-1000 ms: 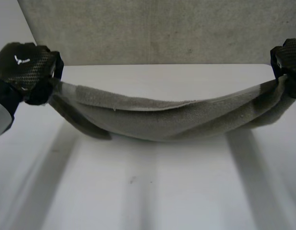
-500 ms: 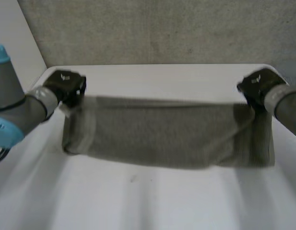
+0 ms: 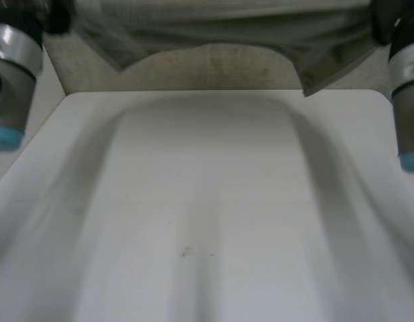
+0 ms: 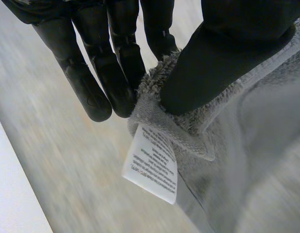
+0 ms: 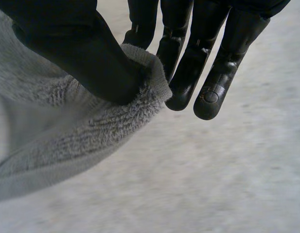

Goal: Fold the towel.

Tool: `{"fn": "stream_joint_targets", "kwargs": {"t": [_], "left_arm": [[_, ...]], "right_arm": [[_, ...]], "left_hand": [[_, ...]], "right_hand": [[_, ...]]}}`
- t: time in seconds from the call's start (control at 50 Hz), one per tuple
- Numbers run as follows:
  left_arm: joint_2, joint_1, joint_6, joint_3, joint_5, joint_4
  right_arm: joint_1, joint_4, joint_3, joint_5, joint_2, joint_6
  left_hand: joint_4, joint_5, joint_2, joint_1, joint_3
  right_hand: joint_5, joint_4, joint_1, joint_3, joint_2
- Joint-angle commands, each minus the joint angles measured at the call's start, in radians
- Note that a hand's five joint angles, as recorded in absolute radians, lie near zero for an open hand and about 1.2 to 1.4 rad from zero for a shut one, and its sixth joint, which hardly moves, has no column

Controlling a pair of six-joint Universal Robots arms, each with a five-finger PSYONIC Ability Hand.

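A white table [image 3: 207, 201] with rounded far corners lies in even, soft light; broad faint shadows run down its top; a small dark speck [image 3: 186, 252] marks it near the middle; behind stands a grey speckled wall [image 3: 213, 67]; a paler surface [image 3: 39, 107] lies beside the table's left edge.

L hand [image 4: 121, 58] pinches grey towel [image 4: 252, 145] corner btwn thumb & straight fingers [image 4: 86, 82]; white care label [image 4: 150, 163] hangs off hem just below thumb tip.
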Motion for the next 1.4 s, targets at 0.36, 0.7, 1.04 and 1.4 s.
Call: {"fn": "stream_joint_targets", "kwargs": {"t": [0.36, 0.7, 1.04, 1.4], "left_arm": [[-0.198, 0.011, 0.125, -0.494, 0.001, 0.102], [0.270, 0.111, 0.268, -0.692, 0.006, -0.484], [0.249, 0.192, 0.311, -0.672, 0.213, -0.487], [-0.207, 0.076, 0.210, -0.247, 0.115, -0.180]], "right_arm": [[-0.131, 0.140, 0.316, -0.220, 0.245, 0.052], [-0.245, 0.938, 0.331, -0.238, -0.134, -0.115], [-0.249, 0.714, 0.340, -0.317, -0.070, -0.203], [-0.131, 0.003, 0.210, -0.195, 0.278, -0.139]], "left_hand": [[0.178, 0.196, 0.180, 0.227, 0.180], [0.178, 0.196, 0.180, 0.227, 0.180], [0.178, 0.196, 0.180, 0.227, 0.180], [0.178, 0.196, 0.180, 0.227, 0.180]], "right_hand": [[0.219, 0.202, 0.393, 0.206, 0.217], [0.219, 0.202, 0.393, 0.206, 0.217], [0.219, 0.202, 0.393, 0.206, 0.217], [0.219, 0.202, 0.393, 0.206, 0.217]]}}
